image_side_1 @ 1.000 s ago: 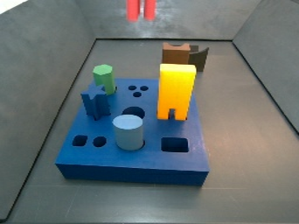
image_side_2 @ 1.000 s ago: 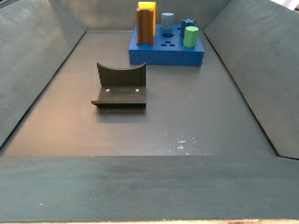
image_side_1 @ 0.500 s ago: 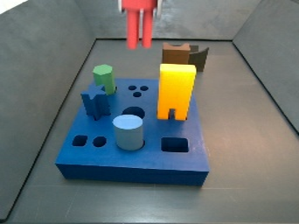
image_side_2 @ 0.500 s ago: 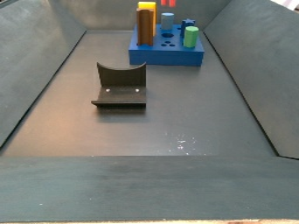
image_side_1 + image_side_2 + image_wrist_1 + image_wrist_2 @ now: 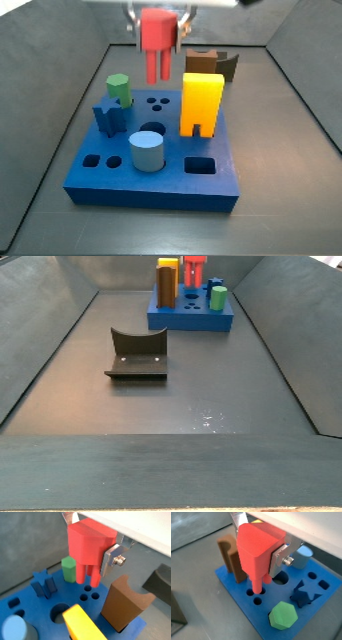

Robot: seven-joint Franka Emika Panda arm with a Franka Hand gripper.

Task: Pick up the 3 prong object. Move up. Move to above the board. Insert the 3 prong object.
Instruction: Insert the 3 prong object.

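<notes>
Side view: gripper (image 5: 159,12) lower now, 3 prong object (image 5: 159,42) nearer board (image 5: 120,176).

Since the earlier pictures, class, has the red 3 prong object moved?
Yes. In a side view the 3 prong object, held in the gripper, has come down toward the board, its prongs now nearer the three round holes.

Robot test rig: grey walled bin (image 5: 54,346), fixture (image 5: 136,354), hand (image 5: 159,14) overhead.
</notes>
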